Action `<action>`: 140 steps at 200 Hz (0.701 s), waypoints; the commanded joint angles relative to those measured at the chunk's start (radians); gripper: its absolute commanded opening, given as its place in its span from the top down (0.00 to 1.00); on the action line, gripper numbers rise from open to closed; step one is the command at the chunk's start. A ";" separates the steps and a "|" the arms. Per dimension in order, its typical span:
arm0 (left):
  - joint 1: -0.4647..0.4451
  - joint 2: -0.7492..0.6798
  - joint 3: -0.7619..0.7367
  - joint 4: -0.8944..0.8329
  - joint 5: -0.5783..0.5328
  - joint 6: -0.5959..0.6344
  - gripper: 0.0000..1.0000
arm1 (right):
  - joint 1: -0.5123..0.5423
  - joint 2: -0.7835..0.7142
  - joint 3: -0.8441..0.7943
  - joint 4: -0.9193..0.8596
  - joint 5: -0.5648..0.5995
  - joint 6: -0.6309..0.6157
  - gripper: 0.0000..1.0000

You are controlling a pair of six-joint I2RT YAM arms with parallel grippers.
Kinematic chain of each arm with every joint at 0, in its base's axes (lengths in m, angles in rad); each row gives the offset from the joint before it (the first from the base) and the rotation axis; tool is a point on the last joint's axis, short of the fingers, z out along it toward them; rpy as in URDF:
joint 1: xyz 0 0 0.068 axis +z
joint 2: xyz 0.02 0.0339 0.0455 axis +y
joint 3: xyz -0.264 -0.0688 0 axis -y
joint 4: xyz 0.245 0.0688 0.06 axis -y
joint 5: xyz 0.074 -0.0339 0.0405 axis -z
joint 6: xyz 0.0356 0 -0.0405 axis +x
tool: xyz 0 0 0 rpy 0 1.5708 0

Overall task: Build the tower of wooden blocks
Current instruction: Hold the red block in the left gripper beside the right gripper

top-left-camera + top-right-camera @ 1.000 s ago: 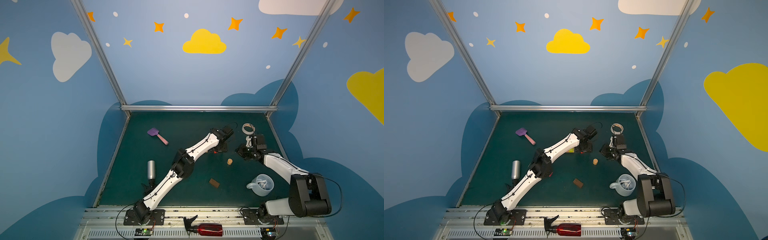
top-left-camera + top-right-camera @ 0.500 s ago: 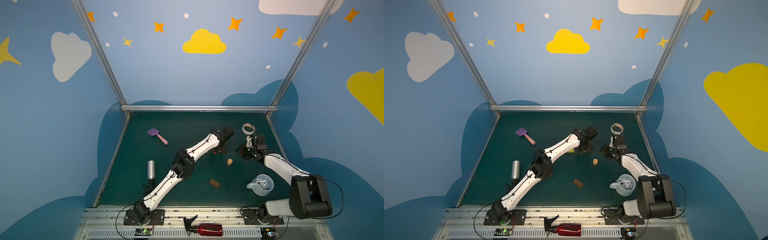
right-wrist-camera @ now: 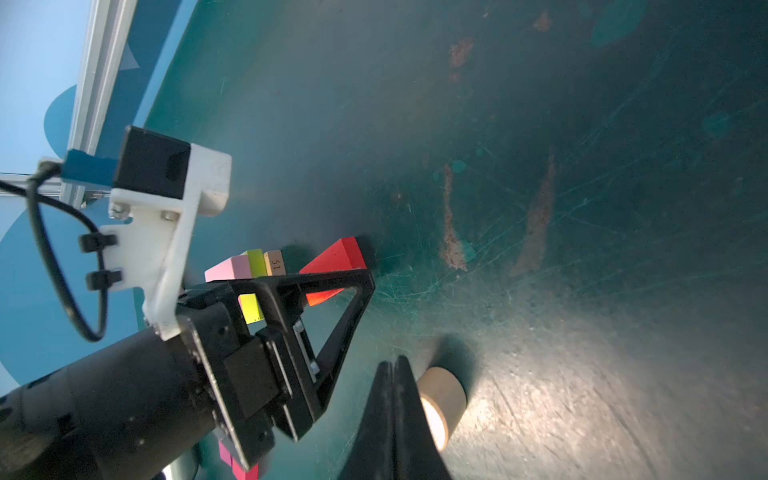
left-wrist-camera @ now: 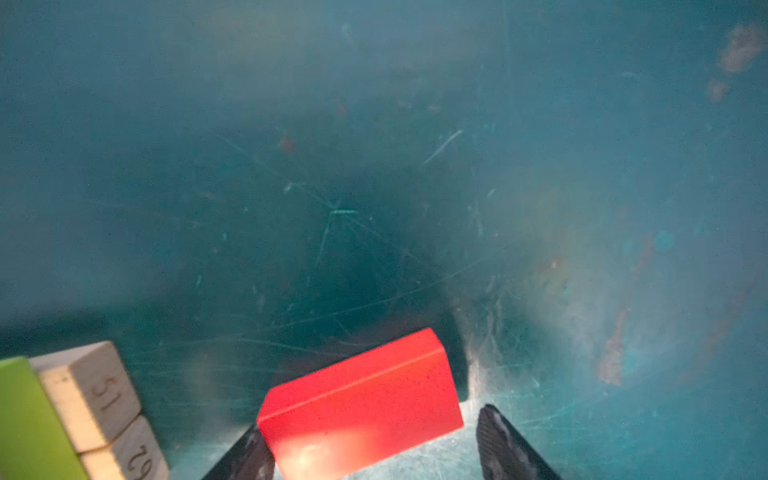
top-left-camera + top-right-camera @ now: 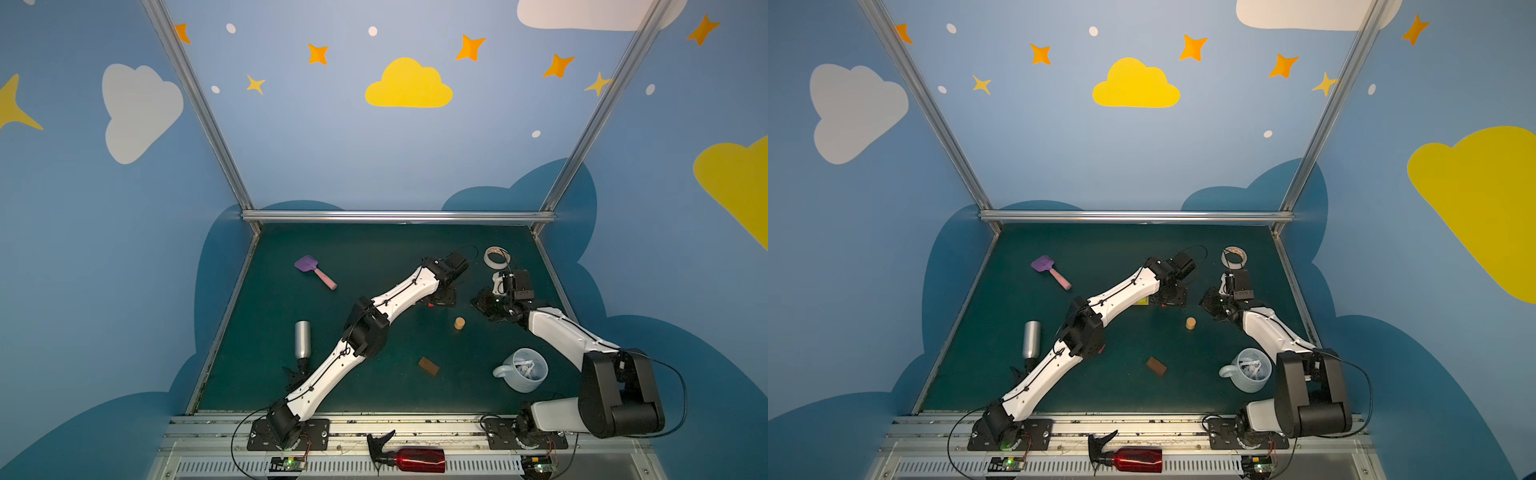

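Red block (image 4: 360, 399) lies between parted jaws of left hand (image 4: 372, 424); right hand (image 3: 394, 368) closed.

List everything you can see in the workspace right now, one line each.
Red rectangular wood block: one, red, between left jaws.
Unfinished wood block tower: one, pink, lime-green, tan, beside red block; magenta blocks apart.
Short tan wooden cylinder: one, tan, centre.
Dark brown wooden bar: one, brown, front centre.
Purple plastic toy spatula: one, pink handle, back left.
White tape roll: one, white, back right.
Silver metal bottle: one, silver, left.
Pale blue mug: one, pale blue, front right.
Red spray bottle: one, red, front rail.
Left gripper: open.
Right gripper: shut, beside cylinder.
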 commanded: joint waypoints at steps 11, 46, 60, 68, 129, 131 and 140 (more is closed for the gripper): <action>0.003 0.090 -0.041 0.075 0.029 -0.027 0.26 | -0.007 -0.019 -0.008 -0.021 0.010 -0.015 1.00; 0.004 0.121 -0.012 0.057 -0.026 -0.084 0.29 | -0.010 -0.025 -0.011 -0.025 0.013 -0.016 1.00; 0.003 0.132 0.001 0.052 -0.026 -0.113 0.29 | -0.012 -0.028 -0.013 -0.026 0.016 -0.016 1.00; 0.004 0.136 0.001 0.055 -0.021 -0.129 0.30 | -0.012 -0.028 -0.014 -0.026 0.016 -0.018 1.00; 0.003 0.145 0.001 0.051 -0.031 -0.171 0.30 | -0.015 -0.038 -0.019 -0.035 0.025 -0.020 1.00; 0.003 0.145 0.001 0.049 -0.033 -0.171 0.30 | -0.015 -0.038 -0.019 -0.035 0.024 -0.021 1.00; 0.002 0.147 0.001 0.042 -0.040 -0.166 0.30 | -0.015 -0.040 -0.020 -0.037 0.027 -0.020 1.00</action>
